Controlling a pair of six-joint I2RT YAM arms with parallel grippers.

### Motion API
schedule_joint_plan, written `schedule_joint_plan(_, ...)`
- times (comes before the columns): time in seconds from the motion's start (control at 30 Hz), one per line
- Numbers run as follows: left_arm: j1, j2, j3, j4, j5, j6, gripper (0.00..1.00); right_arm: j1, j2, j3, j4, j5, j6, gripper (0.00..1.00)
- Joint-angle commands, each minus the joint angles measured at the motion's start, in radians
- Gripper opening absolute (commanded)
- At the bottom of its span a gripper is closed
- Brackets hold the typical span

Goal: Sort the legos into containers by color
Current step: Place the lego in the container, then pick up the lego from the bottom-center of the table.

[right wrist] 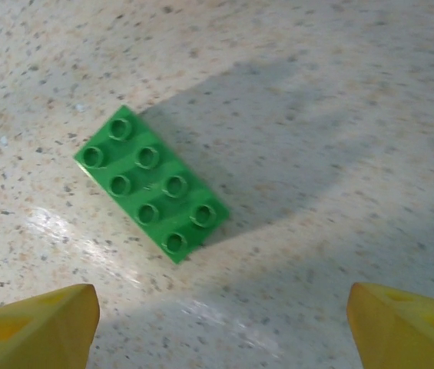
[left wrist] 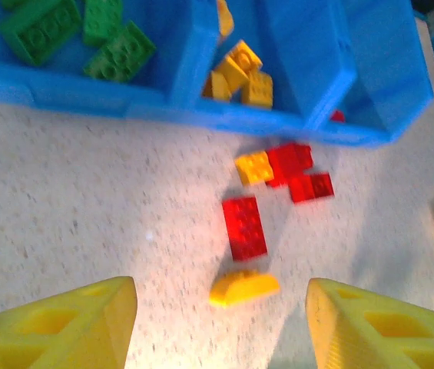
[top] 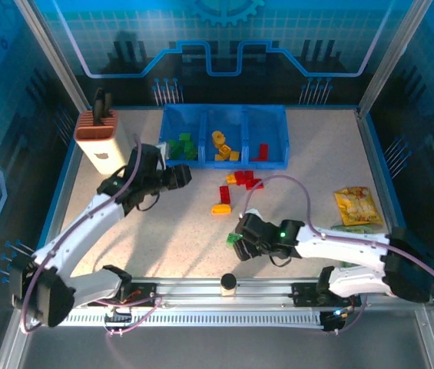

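The containers are a blue three-bin tray (top: 201, 163) at the back of the table. Its left bin holds green legos (top: 180, 146), the middle yellow ones (top: 221, 146), the right red ones (top: 261, 151). Loose red and yellow legos (top: 243, 179) lie in front of it. My left gripper (top: 178, 175) hovers open near the tray's left front (left wrist: 86, 96). A curved yellow brick (left wrist: 243, 287) and a red brick (left wrist: 245, 227) lie ahead of its fingers. My right gripper (right wrist: 220, 323) stands open above the table, with a green eight-stud brick (right wrist: 151, 184) lying flat just beyond its fingertips.
A brown-and-white block with black handles (top: 101, 138) stands at the back left. A yellow snack packet (top: 357, 204) lies at the right, beside the right arm. A black knob (top: 228, 282) sits on the front rail between the arm bases.
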Motion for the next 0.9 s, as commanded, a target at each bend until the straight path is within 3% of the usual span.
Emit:
schedule_joint_plan(0.0, -0.041, -0.113, -0.077, -0.057, -0.047, -0.035, 0.60, -0.017, 0.097, 0.076, 0.027, -0.096, -0.099, 0.85)
schedule_joint_plan(0.27, -0.092, -0.370, -0.169, -0.203, -0.067, -0.061, 0.60, -0.053, 0.265, 0.138, 0.039, -0.121, -0.118, 0.82)
schedule_joint_plan(0.53, -0.094, -0.470, -0.186, -0.282, -0.045, -0.057, 0.60, -0.059, 0.316, 0.144, 0.034, -0.130, -0.091, 0.78)
schedule_joint_plan(0.87, -0.095, -0.584, -0.196, -0.338, -0.043, -0.055, 0.59, -0.024, 0.372, 0.175, 0.060, -0.148, -0.083, 0.60)
